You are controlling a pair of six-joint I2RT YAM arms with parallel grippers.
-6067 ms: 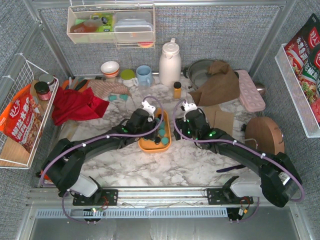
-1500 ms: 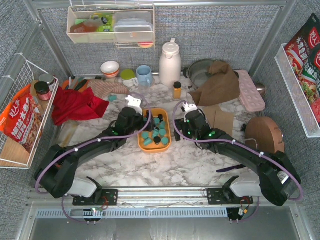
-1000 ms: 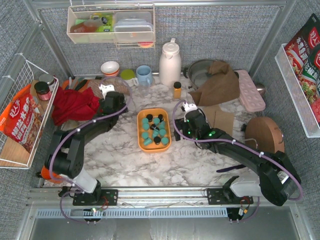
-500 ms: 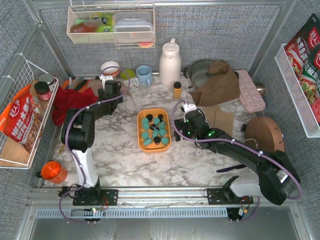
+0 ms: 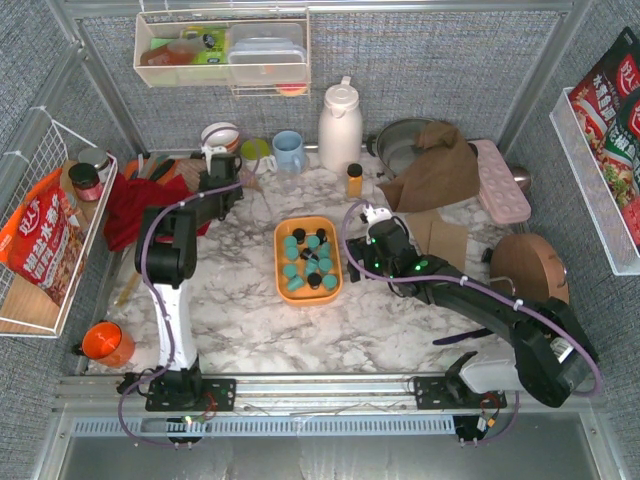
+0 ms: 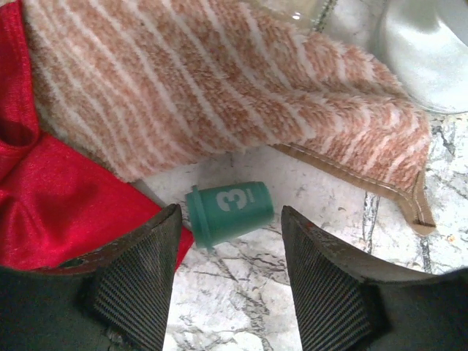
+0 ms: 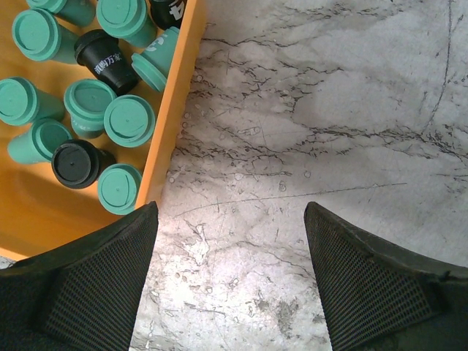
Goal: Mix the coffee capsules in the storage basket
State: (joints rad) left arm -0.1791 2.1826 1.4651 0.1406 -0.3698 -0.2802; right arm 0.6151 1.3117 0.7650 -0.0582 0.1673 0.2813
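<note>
1. Edges first: the storage basket (image 7: 173, 110) sits mid-worktop (image 5: 250, 320) with its long axis running near to far. Bare marble is open on its near side and on both flanks.
2. Coffee capsules (image 7: 129, 121), teal with a few black, crowd the basket. Most stand lid-up, and one teal one leans against the right wall.
3. Right tool (image 7: 230, 212) hangs wide open over bare marble just beside that right wall, with nothing between its fingers.
4. Left tool (image 5: 213, 160) is at the far left of the worktop, well apart from the basket, among cloths.
5. One teal capsule (image 6: 228, 210) lies there on its side on the marble. Its long axis runs across from one finger (image 6: 139, 285) to the other, with the wider rimmed end toward the finger on the left of the wrist view.
6. Left tool stands partly open, straddling this capsule with a thin gap on each side. No grip shows.
7. Room is tight here: the red cloth (image 6: 44, 205) lies just beside the rimmed end, and the striped towel (image 6: 219, 88) lies just beyond the capsule.
</note>
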